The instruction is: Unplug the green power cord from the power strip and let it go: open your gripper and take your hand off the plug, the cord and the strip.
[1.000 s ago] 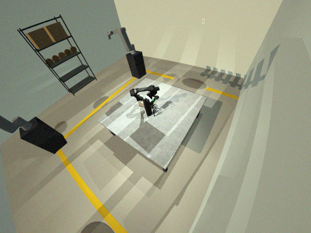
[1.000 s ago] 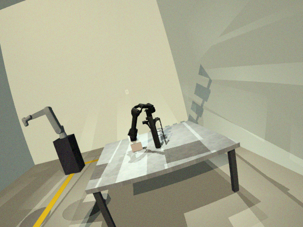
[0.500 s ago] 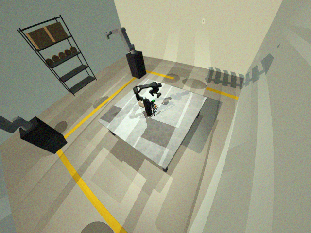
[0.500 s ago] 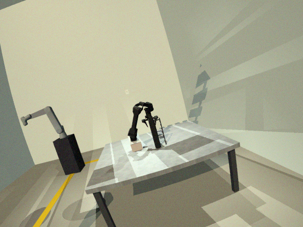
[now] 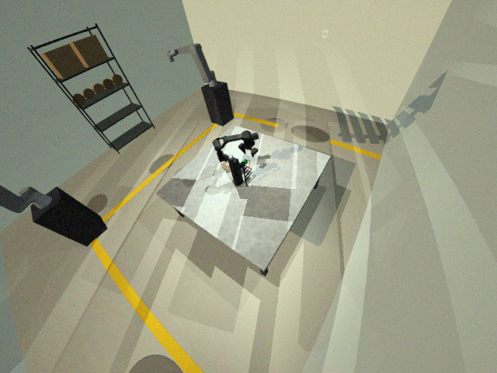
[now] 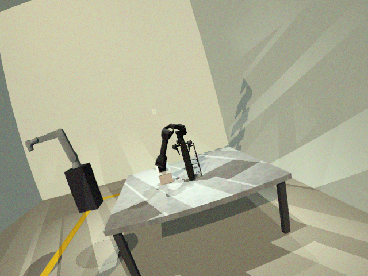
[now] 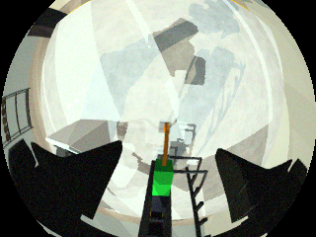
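Your black parallel-jaw gripper [image 7: 165, 158] stands wide open, holding nothing; the bright green rectangular plug [image 7: 162, 178] sits between its fingers, untouched.

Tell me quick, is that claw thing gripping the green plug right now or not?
Gripper: open, holding nothing. Its two dark fingers stand wide apart on either side of the green plug, not pressing it.
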### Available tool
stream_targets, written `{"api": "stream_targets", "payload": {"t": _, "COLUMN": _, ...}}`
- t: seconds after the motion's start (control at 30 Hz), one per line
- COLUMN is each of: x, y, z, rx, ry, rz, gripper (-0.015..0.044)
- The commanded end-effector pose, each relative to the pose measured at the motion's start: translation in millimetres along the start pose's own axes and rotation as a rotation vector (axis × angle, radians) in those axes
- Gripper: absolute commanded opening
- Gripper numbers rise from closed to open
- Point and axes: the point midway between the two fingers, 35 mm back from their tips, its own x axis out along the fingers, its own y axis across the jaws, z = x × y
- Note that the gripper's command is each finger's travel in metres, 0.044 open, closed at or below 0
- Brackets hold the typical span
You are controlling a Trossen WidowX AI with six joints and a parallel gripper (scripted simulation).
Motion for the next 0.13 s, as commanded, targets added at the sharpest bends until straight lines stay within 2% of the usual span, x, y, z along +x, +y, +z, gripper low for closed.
{"api": "stream_targets", "payload": {"t": 0.0, "x": -0.4, "y": 0.3, "z": 0.3, "rx": 0.003, "ry": 0.0, "rz": 0.003, "gripper": 0.044}}
{"api": "stream_targets", "payload": {"t": 0.1, "x": -0.4, "y": 0.3, "z": 0.3, "rx": 0.003, "ry": 0.0, "rz": 0.003, "gripper": 0.044}}
